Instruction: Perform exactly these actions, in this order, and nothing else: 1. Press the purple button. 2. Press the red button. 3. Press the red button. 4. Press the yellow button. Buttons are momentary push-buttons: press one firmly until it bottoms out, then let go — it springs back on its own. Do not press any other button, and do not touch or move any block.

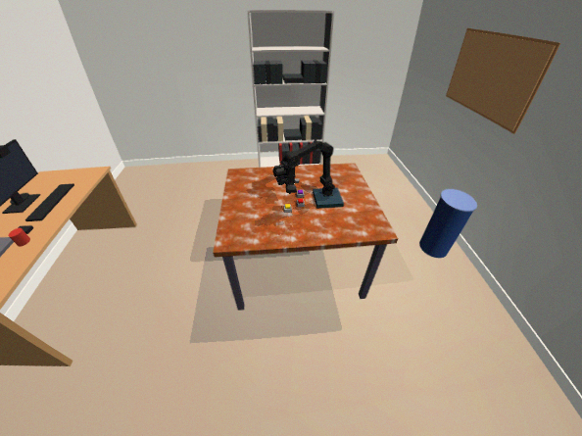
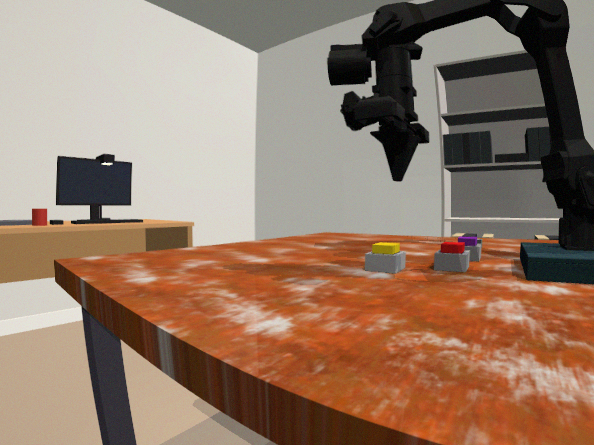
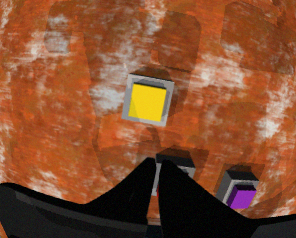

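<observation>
My gripper (image 1: 291, 191) (image 2: 398, 179) (image 3: 156, 166) is shut and empty, pointing down high above the table. In the exterior view its tip shows above and slightly right of the yellow button (image 1: 287, 207) (image 2: 385, 248) (image 3: 147, 102). In the wrist view the yellow button lies ahead of the fingertips in full sight. The red button (image 1: 300, 202) (image 2: 452, 247) is mostly hidden behind the fingers in the wrist view. The purple button (image 1: 300, 192) (image 2: 467, 241) (image 3: 242, 197) is at the lower right there. All three caps stand raised on grey housings; none is touched.
The table (image 1: 255, 234) (image 2: 225, 309) has a mottled orange top. The arm's dark base (image 1: 328, 199) (image 2: 555, 264) stands right of the buttons in the top and exterior views. No block can be made out. A bookshelf (image 1: 290, 112) stands behind the table.
</observation>
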Motion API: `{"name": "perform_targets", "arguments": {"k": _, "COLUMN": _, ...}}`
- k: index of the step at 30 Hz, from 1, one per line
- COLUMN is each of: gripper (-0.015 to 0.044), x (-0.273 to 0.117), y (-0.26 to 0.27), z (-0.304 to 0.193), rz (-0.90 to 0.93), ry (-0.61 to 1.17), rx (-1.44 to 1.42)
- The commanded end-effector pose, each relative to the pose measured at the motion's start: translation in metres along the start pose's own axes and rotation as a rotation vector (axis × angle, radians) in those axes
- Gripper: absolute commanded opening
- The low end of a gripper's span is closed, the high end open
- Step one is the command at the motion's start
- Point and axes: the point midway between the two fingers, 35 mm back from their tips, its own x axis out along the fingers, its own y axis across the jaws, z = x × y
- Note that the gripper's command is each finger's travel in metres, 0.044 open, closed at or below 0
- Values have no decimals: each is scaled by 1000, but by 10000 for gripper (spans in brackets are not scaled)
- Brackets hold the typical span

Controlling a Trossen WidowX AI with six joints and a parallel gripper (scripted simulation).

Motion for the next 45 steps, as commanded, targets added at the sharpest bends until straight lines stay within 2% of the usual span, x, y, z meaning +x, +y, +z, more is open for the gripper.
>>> {"name": "perform_targets", "arguments": {"k": 1, "gripper": 20, "x": 6, "y": 9, "z": 15, "rz": -3, "ry": 12, "rx": 3}}
{"name": "perform_targets", "arguments": {"k": 4, "gripper": 20, "x": 8, "y": 9, "z": 15, "rz": -3, "ry": 12, "rx": 3}}
{"name": "perform_targets", "arguments": {"k": 8, "gripper": 20, "x": 57, "y": 10, "z": 15, "rz": -3, "ry": 12, "rx": 3}}
{"name": "perform_targets", "arguments": {"k": 10, "gripper": 20, "x": 67, "y": 9, "z": 14, "rz": -3, "ry": 13, "rx": 3}}
{"name": "perform_targets", "arguments": {"k": 35, "gripper": 20, "x": 101, "y": 9, "z": 14, "rz": -3, "ry": 13, "rx": 3}}
{"name": "perform_targets", "arguments": {"k": 45, "gripper": 20, "x": 102, "y": 9, "z": 14, "rz": -3, "ry": 13, "rx": 3}}
